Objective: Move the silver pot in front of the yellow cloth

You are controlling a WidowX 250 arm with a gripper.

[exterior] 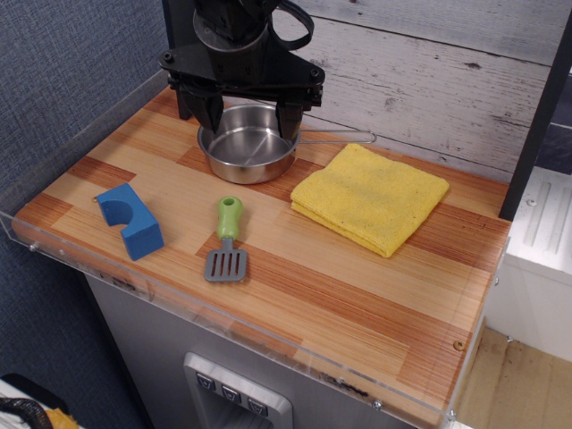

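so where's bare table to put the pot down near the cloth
Bare wood lies along the near edge, in front of the yellow cloth and right of the spatula. Another free strip runs between the spatula and the cloth. The back is crowded: the pot sits under the gripper beside the cloth.

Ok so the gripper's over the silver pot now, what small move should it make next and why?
Probably lower a little and close on the rim. The gripper hangs with its fingers spread either side of the silver pot's back edge, apparently not yet clamped, and the pot sits on the table beside the yellow cloth, not in front of it.
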